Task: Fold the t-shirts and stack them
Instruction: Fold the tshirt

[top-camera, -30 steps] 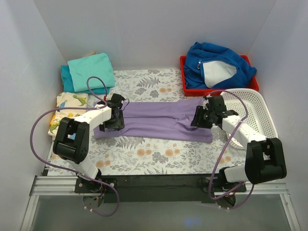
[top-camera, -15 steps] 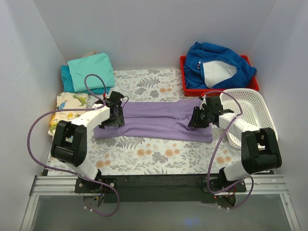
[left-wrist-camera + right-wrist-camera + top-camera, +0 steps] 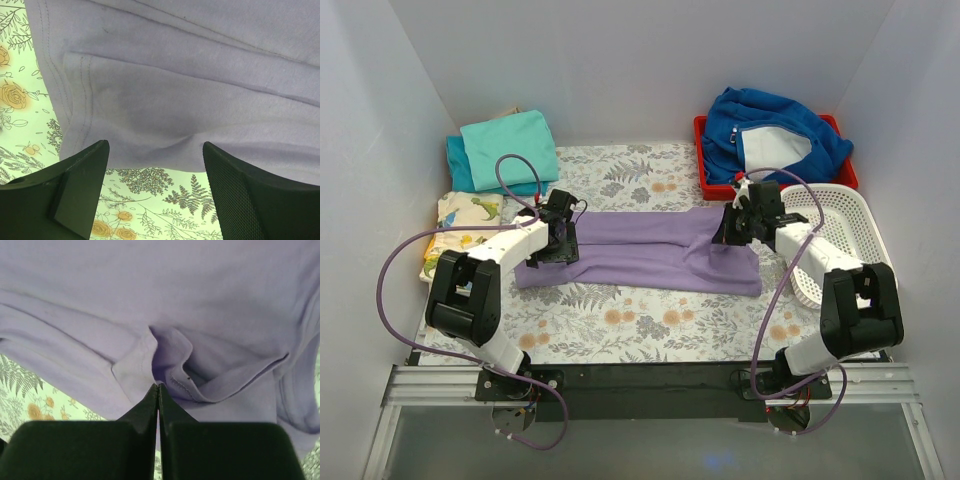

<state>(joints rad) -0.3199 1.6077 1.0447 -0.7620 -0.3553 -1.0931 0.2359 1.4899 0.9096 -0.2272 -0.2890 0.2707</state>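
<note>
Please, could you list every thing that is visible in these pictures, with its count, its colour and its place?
lavender t-shirt: one, lavender-purple, long strip across mid-mat
turquoise t-shirt: one, turquoise, folded, far left, on the teal one
teal t-shirt: one, darker teal, folded, underneath
dinosaur-print cloth: one, cream with green dinosaurs, left edge
fleece jacket: one, royal blue, grey lining, in the tray
red tray: one, red, far right
basket: one, white, right edge
floral mat: one, pale with leaves and flowers, under everything
left hand: black, open, over the lavender t-shirt's left end
right hand: black, shut on its right end
</note>
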